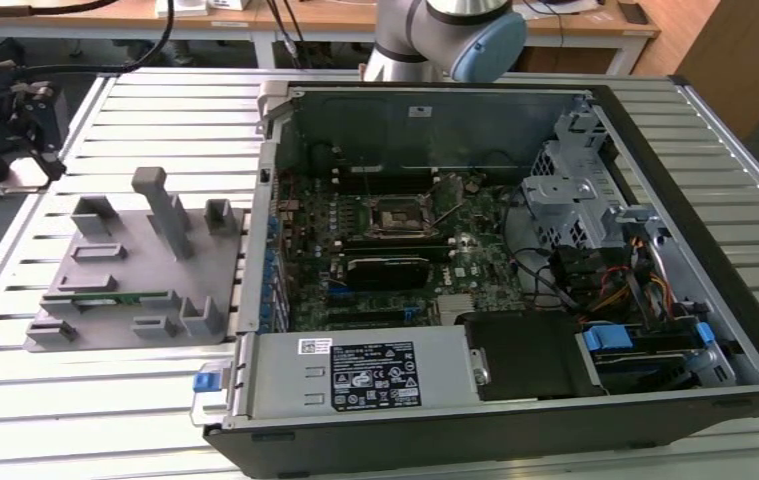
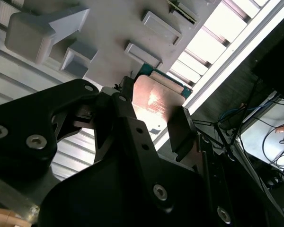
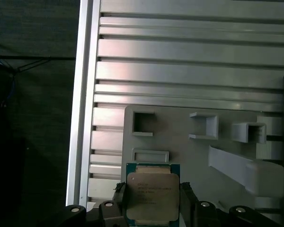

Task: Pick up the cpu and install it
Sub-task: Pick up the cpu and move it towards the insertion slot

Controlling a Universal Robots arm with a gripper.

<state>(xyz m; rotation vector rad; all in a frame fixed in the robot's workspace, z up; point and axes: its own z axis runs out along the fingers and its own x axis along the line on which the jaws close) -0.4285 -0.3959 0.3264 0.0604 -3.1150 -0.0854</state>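
In both wrist views the cpu [image 3: 151,191] [image 2: 157,100], a flat square chip with a shiny metal top on a green rim, sits between the two black fingers of my gripper [image 3: 153,198] [image 2: 154,118], which is shut on it. It hangs in the air above the grey holder plate [image 3: 180,137] [image 2: 109,28], near the plate's corner and the table edge. In the exterior view the black square socket frame [image 1: 393,215] lies on the motherboard inside the open computer case [image 1: 699,330].
The grey holder plate [image 1: 112,260] with upright blocks lies on the slatted metal table [image 1: 152,110] on the exterior view's left, and a green memory stick [image 1: 119,297] rests in it. The case holds cables, a drive cage [image 1: 573,185] and a power supply [image 1: 366,375].
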